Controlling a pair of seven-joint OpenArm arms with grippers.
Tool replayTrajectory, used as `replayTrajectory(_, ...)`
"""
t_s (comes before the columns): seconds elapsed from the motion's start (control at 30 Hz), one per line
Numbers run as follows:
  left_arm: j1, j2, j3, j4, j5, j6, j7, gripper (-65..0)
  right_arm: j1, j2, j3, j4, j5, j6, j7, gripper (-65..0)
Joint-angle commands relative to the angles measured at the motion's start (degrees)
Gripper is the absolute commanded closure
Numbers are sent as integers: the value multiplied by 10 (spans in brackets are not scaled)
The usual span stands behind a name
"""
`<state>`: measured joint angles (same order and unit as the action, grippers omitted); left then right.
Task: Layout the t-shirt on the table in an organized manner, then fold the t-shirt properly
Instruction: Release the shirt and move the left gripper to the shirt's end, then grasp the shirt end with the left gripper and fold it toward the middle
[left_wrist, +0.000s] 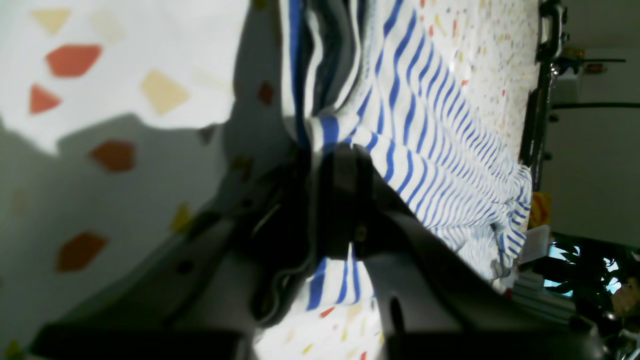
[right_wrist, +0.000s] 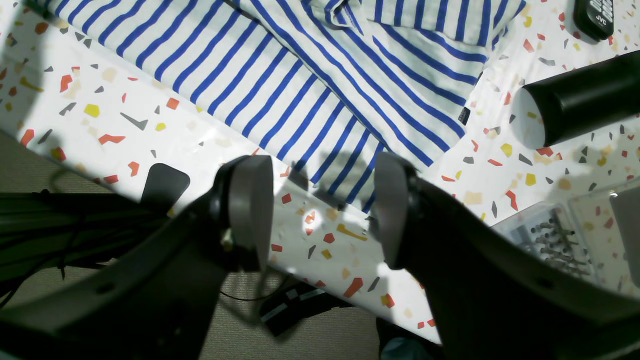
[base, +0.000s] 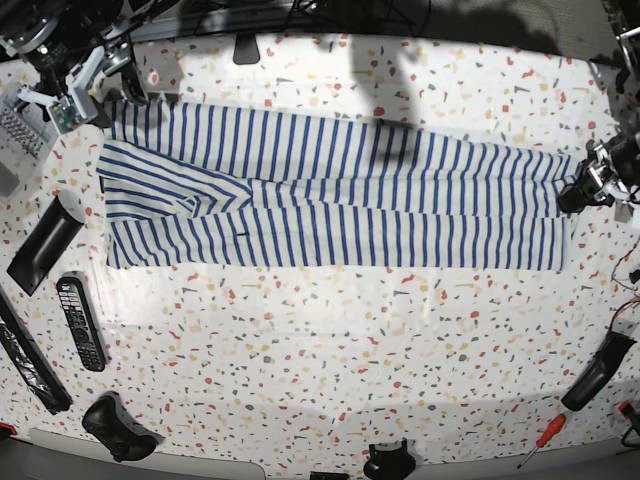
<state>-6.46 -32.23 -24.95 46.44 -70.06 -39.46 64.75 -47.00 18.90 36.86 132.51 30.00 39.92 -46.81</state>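
Your left gripper (left_wrist: 332, 165) is clamped on the t-shirt (base: 330, 195) hem; your right gripper (right_wrist: 322, 210) hangs open over the opposite corner.

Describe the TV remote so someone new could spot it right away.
Start at the striped t-shirt stretched across the speckled table. Past its sleeve end, toward the table's front edge, lies the remote: slim, black and covered in rows of small buttons, unlike the plain black bars beside it.
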Motion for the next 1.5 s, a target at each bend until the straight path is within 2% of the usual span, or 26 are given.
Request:
replayTrajectory(0.0,-10,-14,-1,23,-13,-5,4,0,-3,6,3,10,6,1,11,-312)
replayTrajectory(0.1,-10,-14,-1,69,-11,-5,21,0,-3,6,3,10,6,1,11,-312)
replayTrajectory(0.23,-4,-11,-1,141,36,-5,21,0,-3,6,3,10,6,1,12,-312)
replayTrajectory(0.3,6,-3,-1,184,54,-5,21,0,-3,6,3,10,6,1,12,-312)
replayTrajectory(0.37,21,12,-1,234,72,10,29,0,-3,6,3,10,6,1,13,-312)
replayTrajectory(0.57,76,90,-1,406,107,42,43,0,-3,6,3,10,6,1,14,-312)
replayTrajectory(0.7,97,155,-1,510,133,68,44,0,-3,6,3,10,6,1,14,-312)
replayTrajectory(0.77,107,191,-1,545,132,69,45,0,-3,6,3,10,6,1,14,-312)
replayTrajectory(0.87,117,243,-1,564,135,69,45,0,-3,6,3,10,6,1,14,-312)
replayTrajectory(1.03,132,328,-1,563,207,69,40,0,0,6,3,10,6,1,13,-312)
replayTrajectory(1.17,134,381,-1,563,227,67,14,0,13,6,3,10,6,1,13,-312)
replayTrajectory(1.27,134,407,0,563,227,67,10,0,15,6,3,10,6,1,11,-312)
replayTrajectory(1.33,136,406,16,562,234,66,7,0,14,6,3,10,10,1,9,-312)
replayTrajectory(1.47,138,407,75,558,305,67,-35,0,15,6,3,10,47,1,8,-312)
